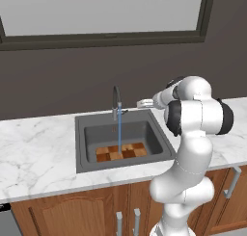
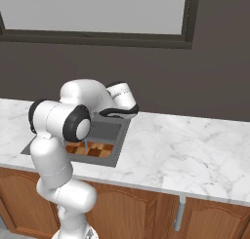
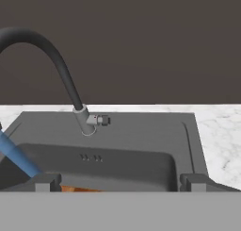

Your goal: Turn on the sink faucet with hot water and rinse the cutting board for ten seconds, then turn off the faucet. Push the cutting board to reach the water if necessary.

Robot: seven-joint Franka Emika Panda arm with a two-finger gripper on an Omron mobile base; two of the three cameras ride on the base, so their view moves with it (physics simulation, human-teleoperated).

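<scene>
- No readable brand, label or writing anywhere.
- Water (image 1: 119, 129) running: thin blue stream dropping from faucet (image 1: 116, 101) spout straight down onto cutting board (image 1: 121, 151).
- Cutting board lying flat on sink (image 1: 82, 155) floor, toward front wall, checkered tan, orange and brown; stream landing near its middle.
- In right base view, board (image 2: 93, 149) partly hidden behind arm, front sink wall just beside its near edge.
- Faucet base at back rim of sink, small side lever (image 3: 101, 120) sticking out to the right in hand view, arched spout (image 3: 44, 48) curving up and left.
- Claw (image 1: 141, 104) spread wide, released, grasping nothing; hovering above back right corner of sink rim, near faucet lever but apart from it.
- Two dark fingertips (image 3: 46, 182) at bottom of hand view, set far apart, basin between them.
- Bare basin floor open behind and to both sides of board.
- White marble worktop (image 1: 36, 153) wide and open left of sink; long open stretch (image 2: 195, 150) right of sink too.
- Dark wall and window frame (image 1: 103, 37) close behind back rim.
</scene>
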